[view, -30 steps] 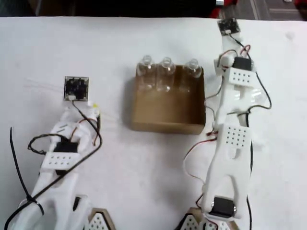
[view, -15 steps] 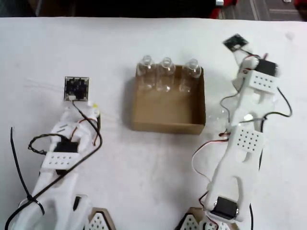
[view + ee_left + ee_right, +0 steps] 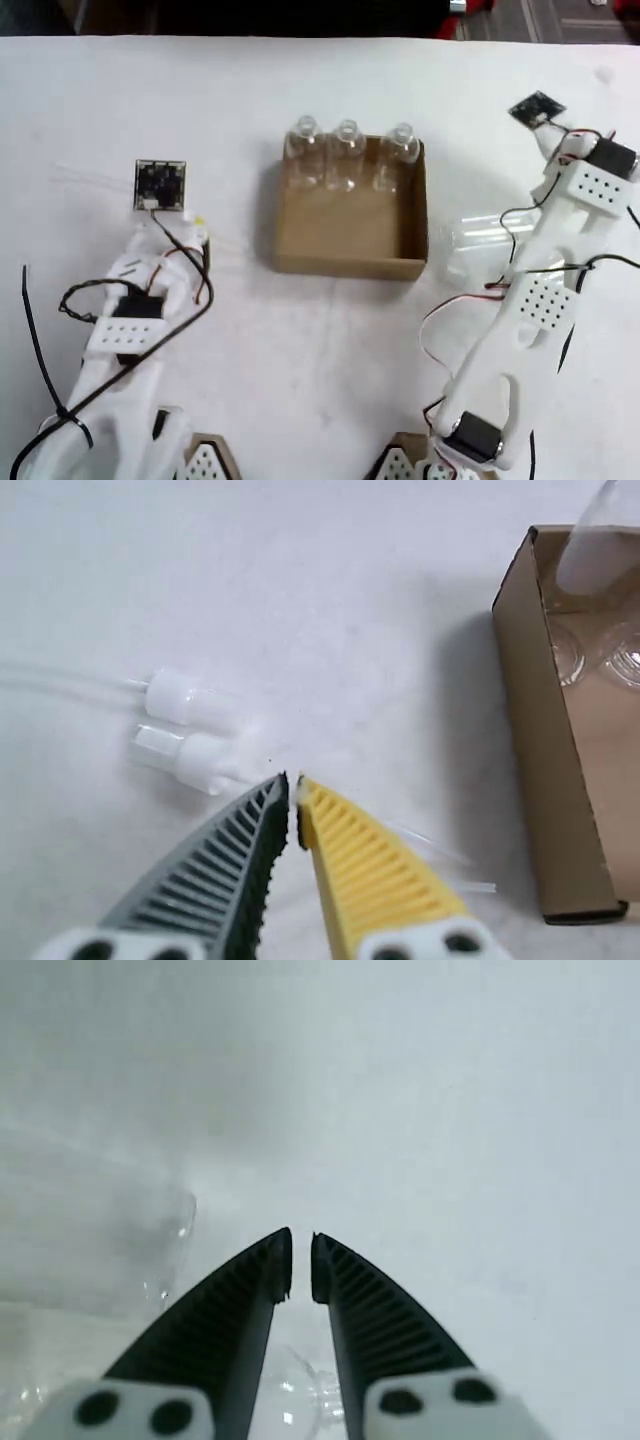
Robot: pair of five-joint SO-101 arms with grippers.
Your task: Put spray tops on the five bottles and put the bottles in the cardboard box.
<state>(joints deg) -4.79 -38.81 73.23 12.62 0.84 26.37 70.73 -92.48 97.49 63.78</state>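
Surface (image 3: 300,80) in white is carrying the cardboard box (image 3: 345,262), which is sitting midway between the two arms. Three clear bottles (image 3: 345,150) are standing upright with open necks along the box's far wall. A fourth bottle (image 3: 470,235) is lying on its side just beside the box, near the right gripper (image 3: 300,1260), whose fingers are pinching nearly together on nothing. The left gripper (image 3: 293,785) is hovering, fingers closed and empty, close to two spray tops (image 3: 190,758) lying side by side.
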